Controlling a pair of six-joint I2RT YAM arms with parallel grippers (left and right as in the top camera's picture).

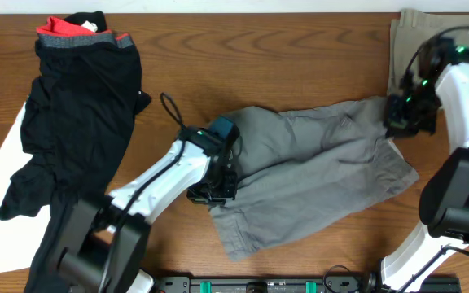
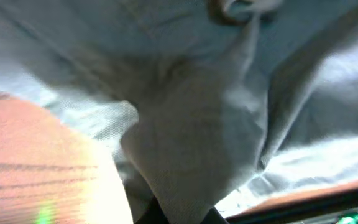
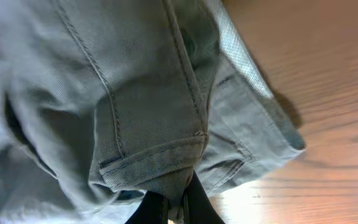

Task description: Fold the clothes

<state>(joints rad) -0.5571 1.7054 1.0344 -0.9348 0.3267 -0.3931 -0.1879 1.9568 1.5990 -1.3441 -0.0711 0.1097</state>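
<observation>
Grey shorts [image 1: 316, 175] lie spread with their long axis running between your grippers, black clothes [image 1: 76, 122] off their left end. Right gripper [image 3: 174, 202] is pinched on the shorts' right hem. Left gripper [image 1: 212, 189] sits at their left edge, jaws hidden by cloth, can't tell

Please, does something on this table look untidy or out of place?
Yes. The grey shorts lie wrinkled and slanted in the middle, and the black garment at the left is a loose, unfolded heap.
</observation>
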